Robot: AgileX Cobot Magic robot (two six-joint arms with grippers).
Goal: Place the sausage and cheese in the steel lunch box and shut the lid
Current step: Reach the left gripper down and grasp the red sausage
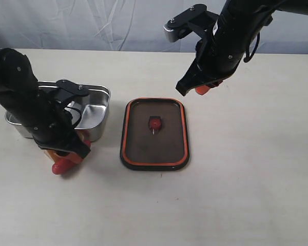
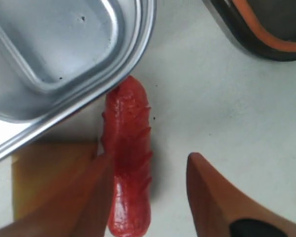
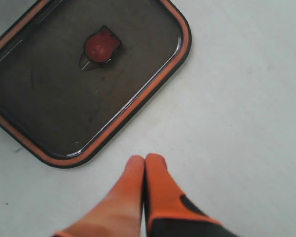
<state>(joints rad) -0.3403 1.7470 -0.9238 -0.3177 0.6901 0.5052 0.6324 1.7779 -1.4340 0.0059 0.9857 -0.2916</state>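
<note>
The red sausage lies on the table with one end against the outer wall of the steel lunch box. The yellow-orange cheese sits right beside it. My left gripper is open and straddles the sausage: one finger stands between cheese and sausage, the other apart on bare table. In the exterior view the sausage pokes out under that gripper, in front of the lunch box. The dark lid lies flat mid-table, its red valve facing up. My right gripper is shut on nothing, raised beyond the lid's far right corner.
The left arm covers much of the lunch box in the exterior view. The lid's orange-rimmed corner lies well away from the sausage's side. Pale tabletop stretches to the right of the lid.
</note>
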